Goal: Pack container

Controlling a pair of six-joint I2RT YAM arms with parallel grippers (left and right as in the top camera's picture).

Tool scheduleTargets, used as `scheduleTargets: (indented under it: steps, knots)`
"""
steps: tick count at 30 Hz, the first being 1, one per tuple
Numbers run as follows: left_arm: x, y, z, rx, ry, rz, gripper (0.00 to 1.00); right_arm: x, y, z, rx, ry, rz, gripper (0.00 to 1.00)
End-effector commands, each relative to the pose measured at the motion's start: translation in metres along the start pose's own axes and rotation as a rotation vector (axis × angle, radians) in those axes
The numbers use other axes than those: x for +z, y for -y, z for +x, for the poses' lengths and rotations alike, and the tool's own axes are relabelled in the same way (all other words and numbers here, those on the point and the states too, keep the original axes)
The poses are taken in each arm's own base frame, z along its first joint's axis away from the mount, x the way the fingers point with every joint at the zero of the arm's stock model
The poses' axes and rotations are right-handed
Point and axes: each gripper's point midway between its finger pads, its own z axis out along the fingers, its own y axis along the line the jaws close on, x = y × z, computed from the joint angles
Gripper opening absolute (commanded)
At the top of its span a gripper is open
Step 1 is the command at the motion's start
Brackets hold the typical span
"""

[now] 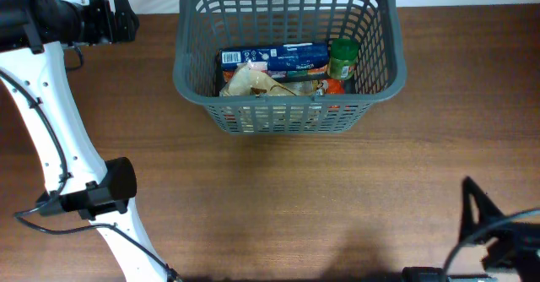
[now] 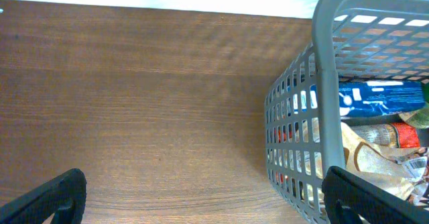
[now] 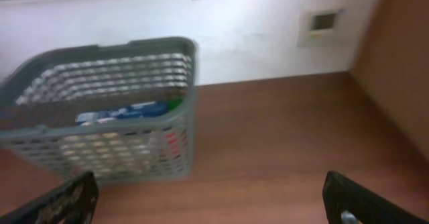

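The container, a large grey lattice basket, stands at the back middle of the wooden table. It holds a blue box, a green-lidded jar, a tan bag and something red. My left gripper is open and empty at the back left, just left of the basket; its wrist view shows the basket wall by the right finger. My right gripper is open and empty at the front right, far from the basket.
The left arm's white links and black joint cross the table's left side. A white wall with a small socket plate stands behind the table.
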Motion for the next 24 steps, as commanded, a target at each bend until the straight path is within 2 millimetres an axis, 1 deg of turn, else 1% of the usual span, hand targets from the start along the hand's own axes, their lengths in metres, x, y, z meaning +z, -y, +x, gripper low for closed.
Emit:
scheduleTargets:
  steps: [1,3,6,9,11,12,13,17,19,20,21,24]
  knots:
    - [0.004,-0.001,0.001,-0.011,-0.008,0.006,0.99,0.009,-0.041,0.007,0.013,-0.045,-0.243,0.99]
    - [0.004,-0.001,0.001,-0.011,-0.008,0.006,0.99,0.012,-0.052,0.012,0.018,-0.070,-0.308,0.99]
    - [0.004,-0.001,0.001,-0.011,-0.008,0.006,0.99,0.015,-0.050,0.022,0.025,-0.113,-0.301,0.99]
    - [0.004,-0.001,0.001,-0.011,-0.008,0.006,0.99,0.023,-0.036,0.027,0.022,-0.127,-0.215,0.99]
    - [0.004,-0.001,0.001,-0.011,-0.008,0.006,0.99,0.028,-0.020,0.029,0.018,-0.129,-0.127,0.99]
    - [0.004,-0.001,0.001,-0.011,-0.008,0.006,0.99,0.028,-0.017,0.029,0.017,-0.128,-0.106,0.99]
    - [0.004,-0.001,0.001,-0.011,-0.008,0.006,0.99,0.030,-0.007,0.029,0.014,-0.126,-0.051,0.99]
    - [0.004,-0.001,0.001,-0.011,-0.008,0.006,0.99,0.037,0.009,0.032,0.008,-0.125,0.038,0.99]
    - [0.004,-0.001,0.001,-0.011,-0.008,0.006,0.99,0.042,0.018,0.033,0.005,-0.090,0.090,0.99]
    - [0.004,-0.001,0.001,-0.011,-0.008,0.006,0.99,0.049,0.024,0.038,0.004,-0.058,0.116,0.99]
    - [0.004,-0.001,0.001,-0.011,-0.008,0.006,0.99,0.053,0.025,0.043,0.005,-0.043,0.122,0.99]
    - [0.004,-0.001,0.001,-0.011,-0.008,0.006,0.99,0.073,0.028,0.066,0.007,0.005,0.119,0.99]
